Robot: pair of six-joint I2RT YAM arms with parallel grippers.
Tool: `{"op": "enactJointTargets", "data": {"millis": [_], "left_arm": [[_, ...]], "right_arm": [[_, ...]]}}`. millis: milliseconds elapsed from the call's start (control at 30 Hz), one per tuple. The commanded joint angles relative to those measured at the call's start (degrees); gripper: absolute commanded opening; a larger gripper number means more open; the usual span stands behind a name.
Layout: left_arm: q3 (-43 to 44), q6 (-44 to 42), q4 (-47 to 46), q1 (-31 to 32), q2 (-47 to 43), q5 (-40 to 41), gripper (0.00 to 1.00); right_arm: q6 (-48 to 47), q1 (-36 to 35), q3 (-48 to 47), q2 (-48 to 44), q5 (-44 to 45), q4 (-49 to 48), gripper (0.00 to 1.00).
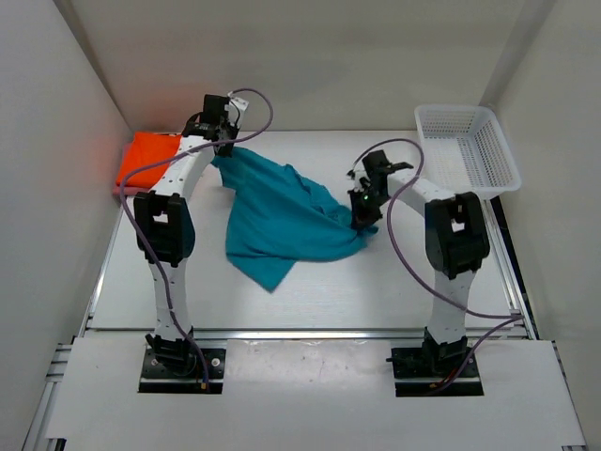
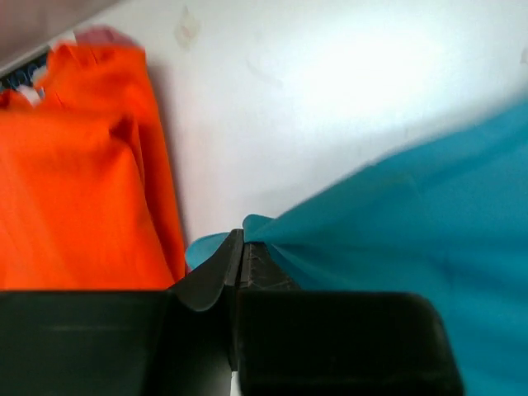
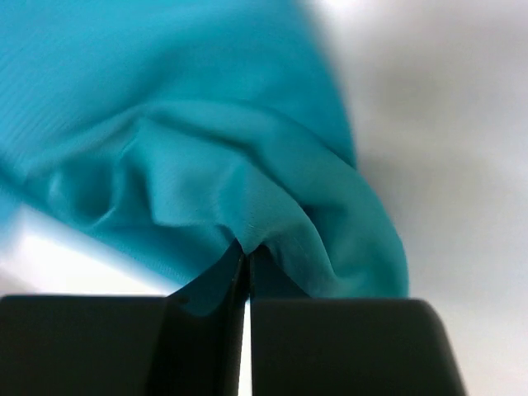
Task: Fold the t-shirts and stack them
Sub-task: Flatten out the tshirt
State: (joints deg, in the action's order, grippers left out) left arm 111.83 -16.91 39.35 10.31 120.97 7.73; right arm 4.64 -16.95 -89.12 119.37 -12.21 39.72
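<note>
Two grippers are clamping one soft teal-blue cloth t-shirt [image 1: 282, 221], which is lying rumpled across the middle of the white table [image 1: 376, 291]. The left gripper [image 1: 223, 143], jaws pressed together, is pinching the shirt's far-left corner. The right gripper [image 1: 362, 218] is pinching the bunched right edge in the same way. The cloth is gathering into creases at both grips. A folded bright orange cloth t-shirt [image 1: 148, 158] is sitting in the far-left corner, just beside the left gripper.
</note>
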Motion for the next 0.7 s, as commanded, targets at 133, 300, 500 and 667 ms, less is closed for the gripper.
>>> {"op": "enactJointTargets", "data": {"millis": [133,300,500,667], "left_arm": [[10.26,-1.11,0.98,3.14,5.26,-0.14,0.59],[-3.77,-3.56,1.35,2.7,-5.27,-4.12,0.77],[-29.51,-7.78,2.39,3.49,-22.25,-5.95,0.74],[-44.29,-8.59,7.76,5.77,-28.5,-9.57,0.71]], "right_arm": [[-1.84,-10.21,9.15,-17.67,-25.85,-0.25,0.09],[2.03,-3.28,5.81,-14.88,-22.08,2.45,0.41],[1.69,-1.15,6.67,-16.45,-15.24,3.25,0.58],[-2.09,-7.46,7.12,-15.58,-9.51,4.57,0.69]]}}
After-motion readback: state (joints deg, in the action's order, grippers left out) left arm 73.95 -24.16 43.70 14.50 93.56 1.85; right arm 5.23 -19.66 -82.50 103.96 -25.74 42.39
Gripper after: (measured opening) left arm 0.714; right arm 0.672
